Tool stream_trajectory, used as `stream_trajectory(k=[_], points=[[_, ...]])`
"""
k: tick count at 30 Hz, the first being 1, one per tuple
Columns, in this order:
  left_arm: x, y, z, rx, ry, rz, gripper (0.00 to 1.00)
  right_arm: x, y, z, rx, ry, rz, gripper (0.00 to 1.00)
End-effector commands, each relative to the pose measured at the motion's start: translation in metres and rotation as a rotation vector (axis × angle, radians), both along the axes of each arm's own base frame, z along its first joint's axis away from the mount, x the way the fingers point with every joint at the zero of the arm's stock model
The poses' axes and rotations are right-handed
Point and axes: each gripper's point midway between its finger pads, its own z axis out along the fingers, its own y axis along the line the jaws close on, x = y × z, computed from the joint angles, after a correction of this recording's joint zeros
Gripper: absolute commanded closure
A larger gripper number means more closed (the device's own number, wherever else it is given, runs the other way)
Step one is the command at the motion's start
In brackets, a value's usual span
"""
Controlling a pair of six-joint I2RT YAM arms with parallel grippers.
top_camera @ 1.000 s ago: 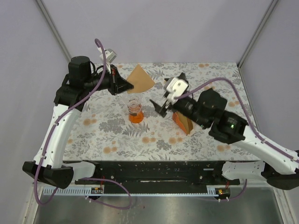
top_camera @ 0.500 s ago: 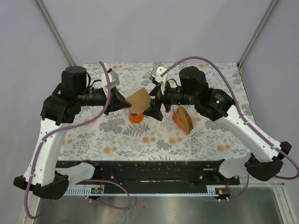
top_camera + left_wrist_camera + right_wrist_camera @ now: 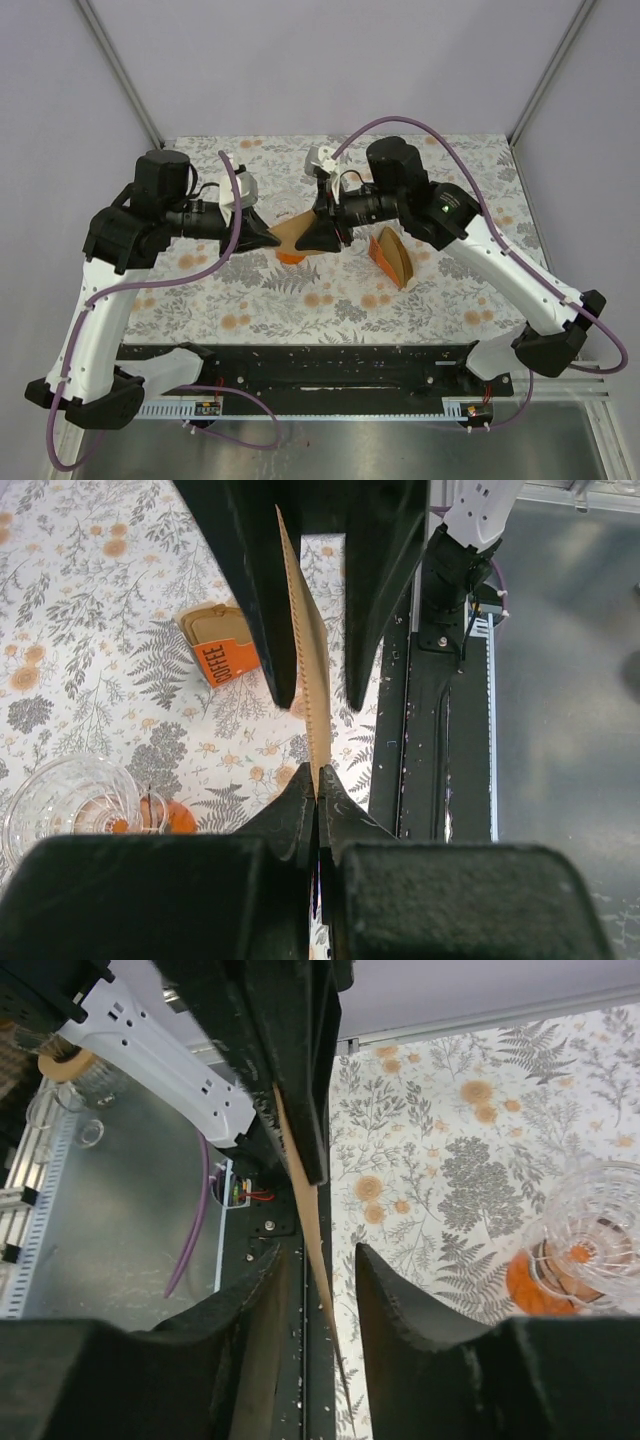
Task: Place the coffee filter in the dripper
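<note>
Swung right gripper (image 3: 312, 240) across floral tablecloth (image 3: 300, 300) to meet left gripper (image 3: 272, 239) since a second earlier. Pinched coffee filter (image 3: 305, 660), a thin flat light-brown paper fan with crimped edge, fast in left gripper, high above clear ribbed orange-based dripper (image 3: 75, 800). Straddled its far edge with right jaws, parted.

Light-brown paper coffee filter (image 3: 315, 705). Clear glass dripper (image 3: 70, 800) with an orange base. White tablecloth (image 3: 300, 300) printed with grey ferns and orange flowers (a busy botanical pattern). Beige holder (image 3: 222, 650), orange lettered label.
</note>
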Motion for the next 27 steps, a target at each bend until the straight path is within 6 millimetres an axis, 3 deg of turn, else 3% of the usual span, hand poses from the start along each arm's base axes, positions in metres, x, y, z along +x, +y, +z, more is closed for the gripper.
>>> stream_trajectory(k=[1,4,5,6,7,8,10,13,15,21,25,27], points=[[-0.008,-0.004,0.019,-0.047,-0.037,-0.051,1.0,-0.005,0.01,0.015,0.055,0.033,0.061,0.64],[-0.011,-0.005,0.023,-0.059,-0.039,-0.065,0.99,-0.002,0.011,0.018,0.064,0.03,0.044,0.88],[-0.011,-0.005,0.024,-0.06,-0.038,-0.062,0.85,0.0,0.009,0.022,0.071,0.016,0.027,0.98],[-0.011,-0.004,0.027,-0.062,-0.045,-0.055,0.66,0.001,0.008,0.024,0.074,0.01,0.017,1.0],[-0.011,-0.003,0.03,-0.062,-0.055,-0.047,0.39,0.0,0.005,0.027,0.08,-0.003,0.008,1.0],[-0.011,-0.002,0.032,-0.062,-0.068,-0.038,0.27,-0.001,0.002,0.032,0.09,-0.014,0.004,1.0],[-0.013,0.003,0.037,-0.071,-0.109,-0.034,0.18,-0.009,-0.005,0.038,0.105,-0.027,0.018,1.0],[-0.012,0.008,0.044,-0.072,-0.155,-0.02,0.16,-0.02,-0.014,0.048,0.129,-0.037,0.039,1.0],[-0.013,0.01,0.046,-0.07,-0.18,-0.017,0.21,-0.026,-0.02,0.054,0.144,-0.049,0.044,1.0],[-0.022,0.007,0.053,-0.112,-0.156,-0.052,0.55,-0.036,-0.028,0.066,0.176,-0.058,0.051,1.0],[-0.031,0.001,0.058,-0.162,-0.109,-0.116,0.58,-0.037,-0.026,0.067,0.183,-0.049,0.061,1.0],[-0.039,-0.001,0.059,-0.182,-0.089,-0.159,0.52,-0.033,-0.025,0.067,0.182,-0.053,0.046,1.0]])
